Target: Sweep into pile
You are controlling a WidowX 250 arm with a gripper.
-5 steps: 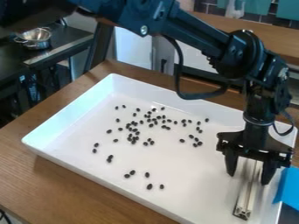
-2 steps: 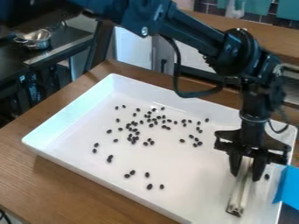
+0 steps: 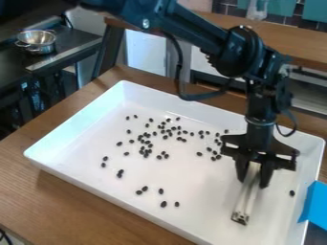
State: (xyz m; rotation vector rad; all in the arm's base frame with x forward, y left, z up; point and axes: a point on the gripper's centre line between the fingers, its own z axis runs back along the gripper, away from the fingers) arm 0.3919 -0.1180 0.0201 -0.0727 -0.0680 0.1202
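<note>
Fingers (image 3: 266,177) of the black gripper (image 3: 254,180) are pinching the upper end of a pale bar (image 3: 246,201), over the right part of a white tray (image 3: 70,168). We are noting the bar slanting down from the grip, its lower end pointing toward the tray's near side; whether it is touching the floor, we cannot tell. Small black beans (image 3: 146,151) are lying scattered, most of them gathering loosely in mid-tray, left of the gripper. A few are sitting apart, nearer the left and near walls. We are also logging a lone bean (image 3: 292,193) right of the bar. The tray is resting on a wooden worktop (image 3: 96,203), with something blue (image 3: 313,203) showing at its right edge. Behind, upper left, metal cookware (image 3: 38,46) is standing on a dark counter (image 3: 70,42).
</note>
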